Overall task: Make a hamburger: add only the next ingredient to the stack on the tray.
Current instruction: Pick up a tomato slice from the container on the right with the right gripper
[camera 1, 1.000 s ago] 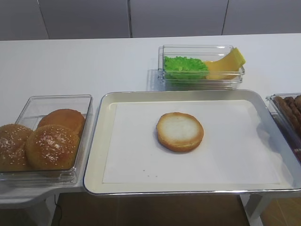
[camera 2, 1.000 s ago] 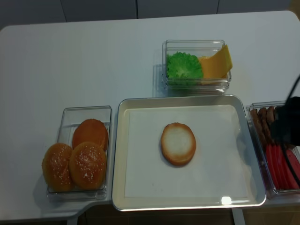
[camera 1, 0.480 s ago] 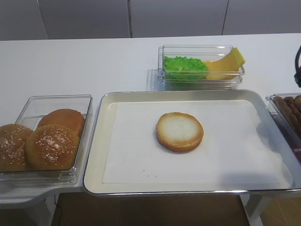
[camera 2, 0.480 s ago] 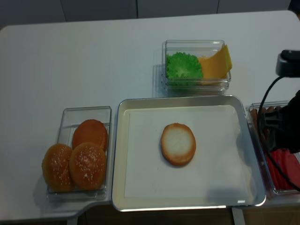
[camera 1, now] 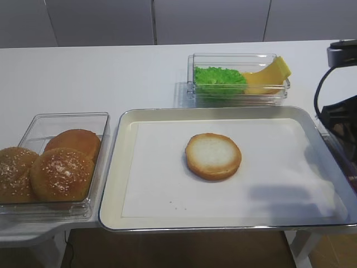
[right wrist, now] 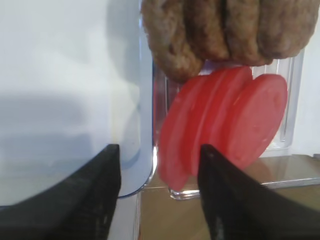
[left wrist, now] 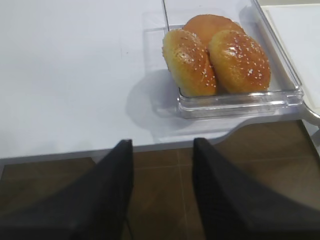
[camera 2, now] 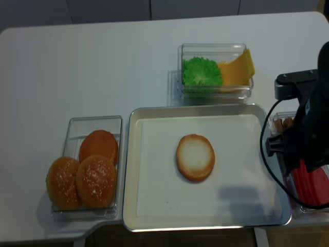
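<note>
Exterior high: large cream rectangular tray point(camera 1: 125, 167) with silver rim and white paper sheet sits mid-worktop; round flat bun half point(camera 1: 213, 156) with golden rim and pale cut face lies at its centre, bare. Right arm enters at 3 o'clock; its jaws are hidden here.

Right wrist: thin flat red-pink discs point(right wrist: 225, 122) stand on edge, overlapped in a row inside a clear plastic box point(right wrist: 292, 125), brown patties point(right wrist: 225, 30) at their 12 o'clock. Right gripper point(right wrist: 159, 197): jaws spread, grasping nothing.

Key relation: discs lie ahead of the jaws, toward 1 o'clock, not yet between them; the tray's corner is under the left finger. The row of discs runs roughly 8 to 2 o'clock, faces turned toward 4 o'clock.

Left wrist: left gripper point(left wrist: 162, 192) hangs off the worktop's front edge, jaws apart and empty; domed sesame buns point(left wrist: 215, 60) in their clear box at 12 o'clock.

Realsense: red discs point(camera 2: 311, 182) at the tray's 3 o'clock, under the right arm, clearly the nearer arm.
</note>
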`<move>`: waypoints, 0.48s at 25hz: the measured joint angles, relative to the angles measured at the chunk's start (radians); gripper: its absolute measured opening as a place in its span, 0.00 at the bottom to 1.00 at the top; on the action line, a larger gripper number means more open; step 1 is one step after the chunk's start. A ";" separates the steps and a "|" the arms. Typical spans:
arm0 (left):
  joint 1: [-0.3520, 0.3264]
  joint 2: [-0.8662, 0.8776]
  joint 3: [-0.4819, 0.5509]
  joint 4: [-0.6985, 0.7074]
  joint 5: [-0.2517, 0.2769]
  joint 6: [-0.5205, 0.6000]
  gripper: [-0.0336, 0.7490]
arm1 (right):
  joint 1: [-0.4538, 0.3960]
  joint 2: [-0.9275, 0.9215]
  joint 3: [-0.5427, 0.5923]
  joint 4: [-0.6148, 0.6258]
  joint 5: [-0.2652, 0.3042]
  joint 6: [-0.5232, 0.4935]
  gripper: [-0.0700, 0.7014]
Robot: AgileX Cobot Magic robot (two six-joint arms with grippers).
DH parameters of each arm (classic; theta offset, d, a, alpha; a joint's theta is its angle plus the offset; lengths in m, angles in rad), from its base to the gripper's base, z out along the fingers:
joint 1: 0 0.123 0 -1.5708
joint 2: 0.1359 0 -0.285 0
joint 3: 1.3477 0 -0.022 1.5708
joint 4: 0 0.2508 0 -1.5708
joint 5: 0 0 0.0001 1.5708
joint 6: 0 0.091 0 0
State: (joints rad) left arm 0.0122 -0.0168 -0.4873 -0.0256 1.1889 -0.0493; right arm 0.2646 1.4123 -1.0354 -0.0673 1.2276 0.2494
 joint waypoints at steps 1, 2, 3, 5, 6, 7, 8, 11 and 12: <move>0.000 0.000 0.000 0.000 0.000 0.000 0.42 | 0.000 0.010 0.000 -0.003 -0.002 0.002 0.58; 0.000 0.000 0.000 0.000 0.000 0.000 0.42 | 0.000 0.020 0.000 -0.005 -0.004 0.002 0.58; 0.000 0.000 0.000 0.000 0.000 0.000 0.42 | 0.000 0.026 0.000 -0.007 -0.010 0.002 0.58; 0.000 0.000 0.000 0.000 0.000 0.000 0.42 | 0.000 0.034 0.000 -0.014 -0.016 0.004 0.58; 0.000 0.000 0.000 0.000 0.000 0.000 0.42 | 0.000 0.037 0.000 -0.016 -0.021 0.004 0.58; 0.000 0.000 0.000 0.000 0.000 0.000 0.42 | 0.000 0.040 0.000 -0.020 -0.025 0.004 0.58; 0.000 0.000 0.000 0.000 0.000 0.000 0.42 | 0.000 0.042 0.000 -0.022 -0.025 0.004 0.58; 0.000 0.000 0.000 0.000 0.000 0.000 0.42 | 0.000 0.055 0.000 -0.028 -0.028 0.004 0.55; 0.000 0.000 0.000 0.000 0.000 0.000 0.42 | 0.000 0.059 0.000 -0.030 -0.028 0.004 0.53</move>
State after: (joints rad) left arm 0.0122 -0.0168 -0.4873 -0.0256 1.1889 -0.0493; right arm 0.2646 1.4717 -1.0356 -0.0972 1.1992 0.2534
